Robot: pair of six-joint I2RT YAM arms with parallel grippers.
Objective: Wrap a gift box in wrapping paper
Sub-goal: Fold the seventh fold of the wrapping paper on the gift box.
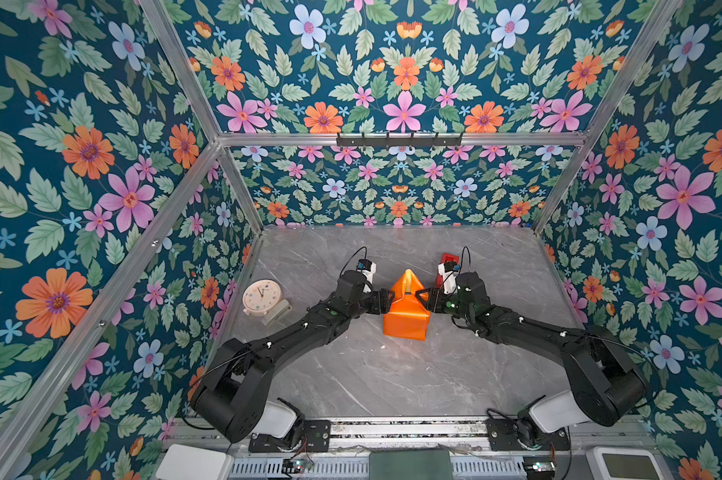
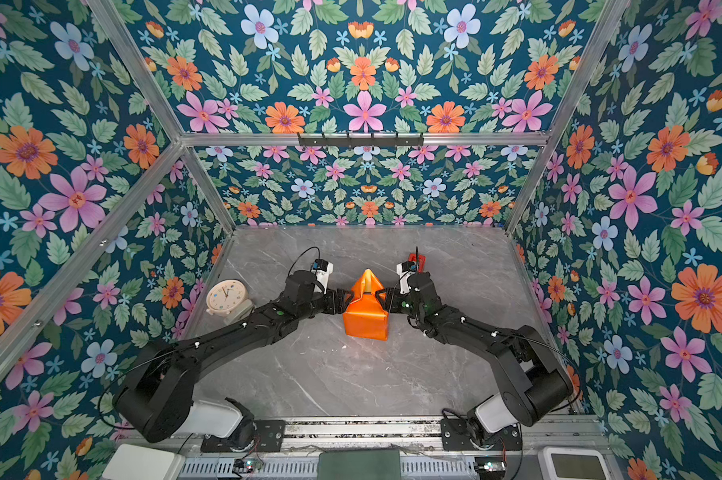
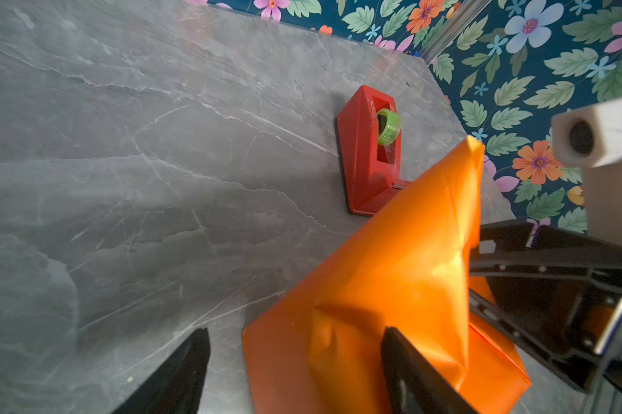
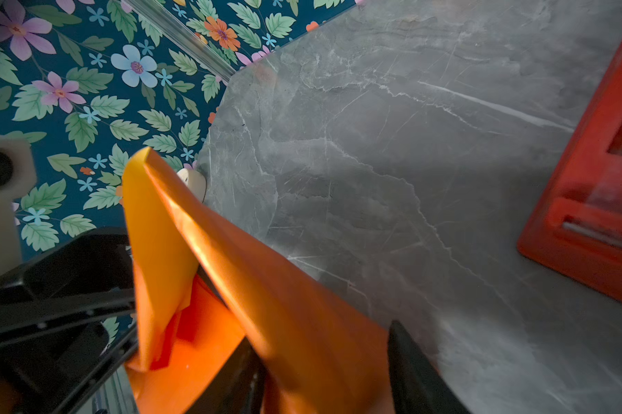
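Grey bench (image 1: 392, 374) centre holds the wrapping paper (image 1: 407, 318) bundled over the hidden gift box; left fingers (image 3: 410, 372) gape at 9 o'clock, right fingers (image 4: 413, 365) straddle its 3 o'clock side, grip unclear; the upright 12 o'clock flap (image 1: 409, 279), no tape visible, could spring loose.

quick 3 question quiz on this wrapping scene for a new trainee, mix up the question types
1. Multiple choice: which thing stands on the table close by the right arm's wrist?
A) a mug
B) the red tape dispenser
C) scissors

2. True or false: the clock lies on the right gripper side of the wrapping paper.

3. Fill in: the pointed flap of the wrapping paper stands up at the end ____ from the arm bases (nearest or farthest).

Key: 1 B; 2 false, it lies on the left arm's side; 3 farthest.
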